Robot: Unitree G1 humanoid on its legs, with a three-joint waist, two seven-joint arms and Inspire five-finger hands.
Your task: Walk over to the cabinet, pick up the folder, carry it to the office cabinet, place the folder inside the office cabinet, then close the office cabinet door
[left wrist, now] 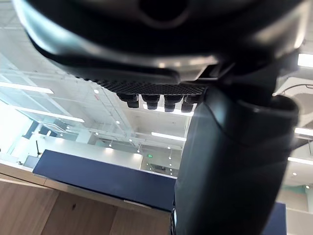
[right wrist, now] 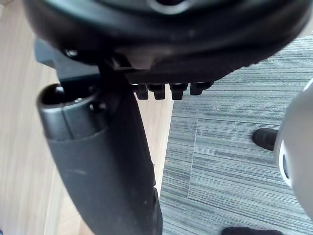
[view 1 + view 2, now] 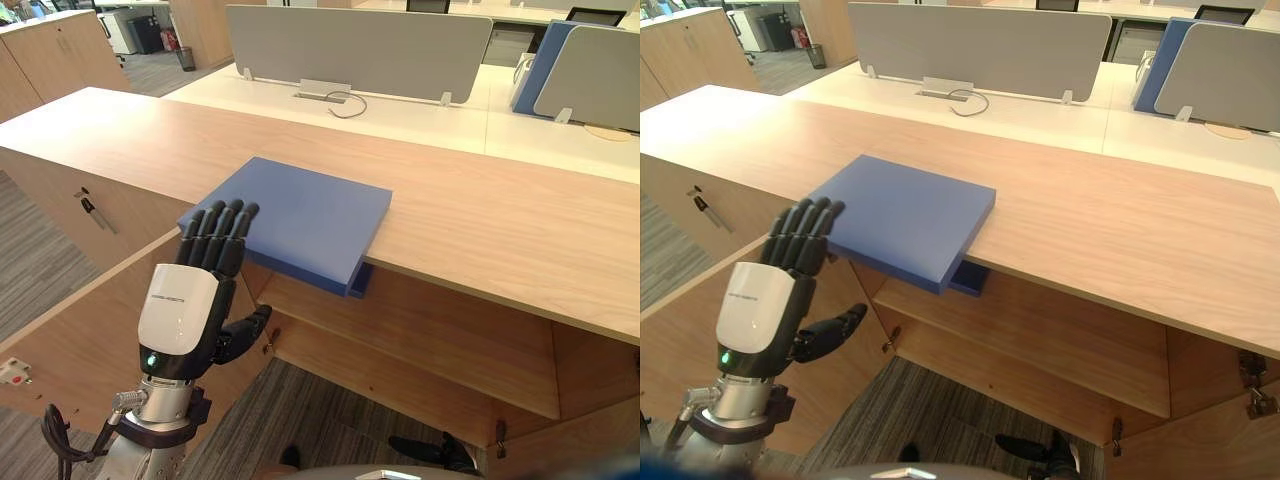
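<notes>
A flat blue folder (image 3: 300, 215) lies on the wooden cabinet top (image 3: 480, 220), its near corner jutting out over the front edge. My left hand (image 3: 185, 310) is raised in front of it, palm away from me and open. Its straight fingers (image 3: 222, 228) reach up to the folder's near-left corner, and the thumb sticks out below the edge. Whether they touch it I cannot tell. In the left wrist view the folder's dark blue edge (image 1: 107, 178) shows past the fingers. My right hand (image 2: 112, 147) hangs low over grey carpet, fingers relaxed, holding nothing.
Under the folder the cabinet stands open, with a wooden shelf (image 3: 430, 340) inside and its door (image 3: 80, 340) swung out at the left beside my arm. A key (image 3: 90, 208) sits in the neighbouring door. Grey desk dividers (image 3: 360, 50) stand on white desks behind.
</notes>
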